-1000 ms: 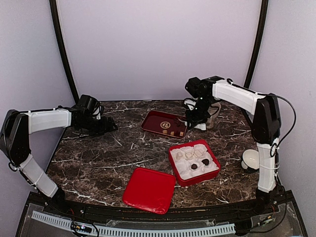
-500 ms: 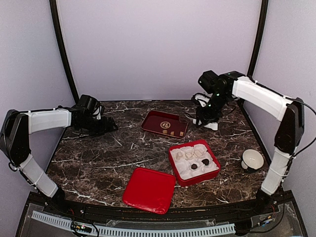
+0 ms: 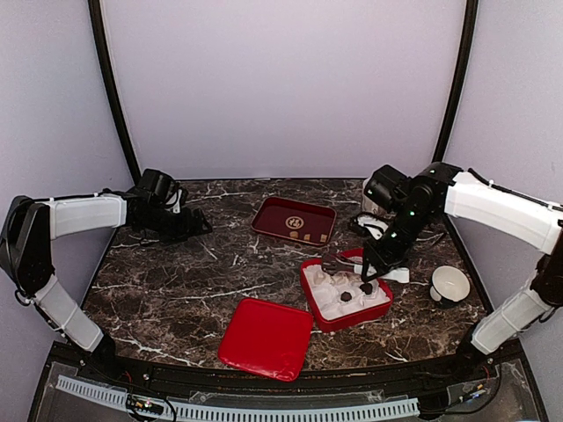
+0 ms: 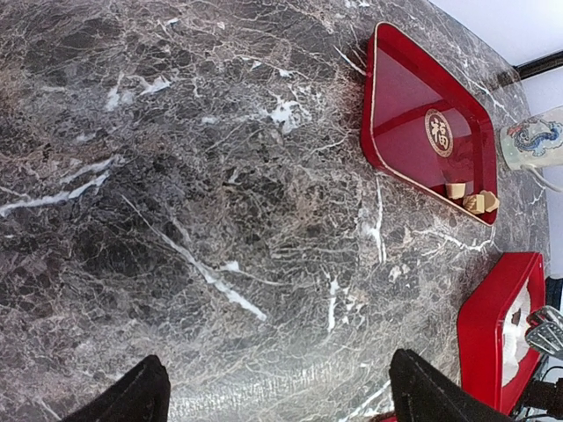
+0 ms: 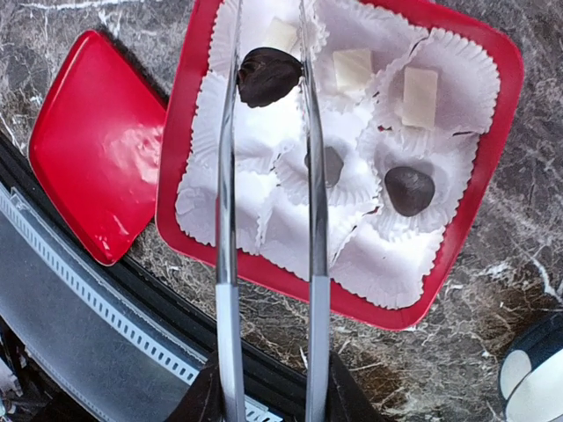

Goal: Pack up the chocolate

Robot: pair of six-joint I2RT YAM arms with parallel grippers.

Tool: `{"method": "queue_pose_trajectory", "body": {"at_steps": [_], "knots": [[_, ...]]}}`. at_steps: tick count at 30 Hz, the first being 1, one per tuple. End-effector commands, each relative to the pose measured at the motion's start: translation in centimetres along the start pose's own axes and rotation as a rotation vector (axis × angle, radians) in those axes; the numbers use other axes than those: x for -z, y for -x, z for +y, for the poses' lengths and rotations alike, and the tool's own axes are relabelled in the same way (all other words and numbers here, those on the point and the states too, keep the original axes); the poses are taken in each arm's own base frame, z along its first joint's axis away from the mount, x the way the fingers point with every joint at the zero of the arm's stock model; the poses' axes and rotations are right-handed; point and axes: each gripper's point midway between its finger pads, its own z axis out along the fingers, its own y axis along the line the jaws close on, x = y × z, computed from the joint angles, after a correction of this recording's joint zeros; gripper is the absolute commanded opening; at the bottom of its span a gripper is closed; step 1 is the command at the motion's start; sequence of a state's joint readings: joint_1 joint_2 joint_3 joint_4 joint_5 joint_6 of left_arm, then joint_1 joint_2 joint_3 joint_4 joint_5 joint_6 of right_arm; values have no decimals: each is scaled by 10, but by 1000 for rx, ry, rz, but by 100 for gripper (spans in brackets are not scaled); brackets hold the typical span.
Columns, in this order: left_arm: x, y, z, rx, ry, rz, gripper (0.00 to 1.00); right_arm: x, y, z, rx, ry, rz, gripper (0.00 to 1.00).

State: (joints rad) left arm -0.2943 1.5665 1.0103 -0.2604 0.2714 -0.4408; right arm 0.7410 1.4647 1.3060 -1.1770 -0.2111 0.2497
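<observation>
Marble, dark brown with white veins, tops the table; nearest lies a red lid. Just beyond it, the right gripper is clamped on metal tongs, which pinch 1 dark chocolate over the red box of white paper cups, where other dark and cream-white pieces lie. Farther back, the left gripper hangs spread wide and empty, a red tray holds tan chocolates, and pale lilac walls close the room.

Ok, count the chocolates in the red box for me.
6. Three cream pieces along one side, a brown one in the middle, a dark one beside it, and a dark lump between the right gripper's jaws. The jaws may hide more.
</observation>
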Motion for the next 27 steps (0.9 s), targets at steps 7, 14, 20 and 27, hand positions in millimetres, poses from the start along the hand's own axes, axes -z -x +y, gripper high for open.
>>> {"method": "queue_pose_trajectory", "body": {"at_steps": [7,14,20,27], "knots": [[10,2,-5,-3,-31,-21,89,-21,-18,20,7,69,21,27],[9,2,-5,-1,-30,-17,88,-33,-18,25,27,74,46,29],[9,3,-3,-5,-18,-21,89,-33,-17,23,30,51,60,34],[8,3,-2,-5,-15,-24,89,-24,-14,19,35,8,57,40]]}}
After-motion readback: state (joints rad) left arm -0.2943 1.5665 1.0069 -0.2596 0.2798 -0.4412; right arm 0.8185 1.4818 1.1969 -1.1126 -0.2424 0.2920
